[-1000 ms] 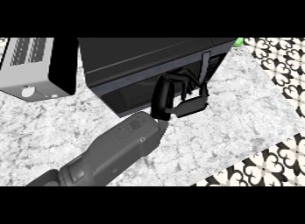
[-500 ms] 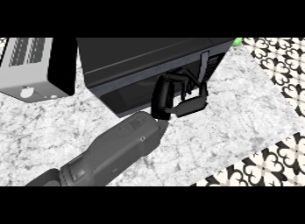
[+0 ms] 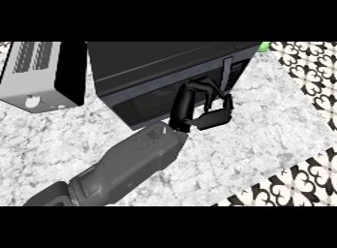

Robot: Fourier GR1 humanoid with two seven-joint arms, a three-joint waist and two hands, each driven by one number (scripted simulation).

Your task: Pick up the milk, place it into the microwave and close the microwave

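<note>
We're looking down on a white-and-grey marbled stone counter [image 3: 271,145], with a band of black-and-white patterned tiling [image 3: 321,72] running along its right side and across the far corner.

Over on the left sits a silver box-shaped toaster [image 3: 32,72], slots on top and a round knob on its near face, with its right flank in deep shadow. Just beside it, towards the middle and back of the counter, is the big black box-shaped microwave [image 3: 157,63], set at an angle so its glossy front faces down and to the right. From here the door looks flush with the body, and a slim vertical handle strip [image 3: 225,72] stands near the right end of the front.

One grey forearm [image 3: 129,164] comes up from the lower left corner, slanting across the counter. At its end, the black left hand [image 3: 189,109] is right up against the microwave's front, just below and left of that handle strip. Its fingers [image 3: 196,87] are arched over and curled in towards the thumb [image 3: 214,118], and I can see nothing held between them.

And the milk? It shows nowhere from this angle, so I can't tell whether it is inside the microwave.

A small bright green object [image 3: 264,46] peeks out past the microwave's far right corner, too little of it showing to name.
</note>
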